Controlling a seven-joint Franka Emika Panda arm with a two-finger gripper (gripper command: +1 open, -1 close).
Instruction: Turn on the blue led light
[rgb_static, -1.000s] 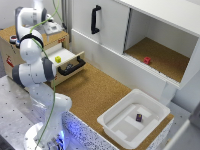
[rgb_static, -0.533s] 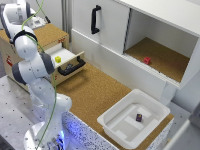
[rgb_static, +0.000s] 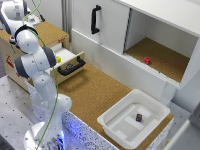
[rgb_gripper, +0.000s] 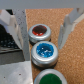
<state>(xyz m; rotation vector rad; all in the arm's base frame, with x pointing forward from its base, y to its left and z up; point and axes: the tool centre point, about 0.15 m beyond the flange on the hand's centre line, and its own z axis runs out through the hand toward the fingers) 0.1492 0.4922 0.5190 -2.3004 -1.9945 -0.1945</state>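
The blue led light (rgb_gripper: 44, 50) sits in the middle of a row of three round buttons on a cork-topped surface, with the reddish button (rgb_gripper: 39, 31) just beside it on one side and the green button (rgb_gripper: 50, 78) just beside it on the other. In the wrist view it lies between the two fingers (rgb_gripper: 20, 31) of the end effector (rgb_gripper: 44, 30), which are spread wide and hold nothing. Its pale metallic rim is plain to see; whether it is lit cannot be told.

By my reading the step in hand is the approach: the end effector hangs above the button and does not touch it. The next move calls for a straight descent with one fingertip, or the fingers brought together, centred on the blue cap (the neighbours are close enough that a sideways slip could press the wrong one).

In the exterior view the arm (rgb_static: 36, 60) reaches to the cork top of a wooden cabinet (rgb_static: 52, 31) at the exterior view's left, its drawer (rgb_static: 70, 64) pulled open with a yellow object (rgb_static: 58, 59) inside. The cork-covered table (rgb_static: 92, 92) carries a white bin (rgb_static: 117, 120) holding a small dark block (rgb_static: 139, 117). Behind stands a white cupboard with a black handle (rgb_static: 94, 19) and an open compartment holding a small red block (rgb_static: 147, 60).
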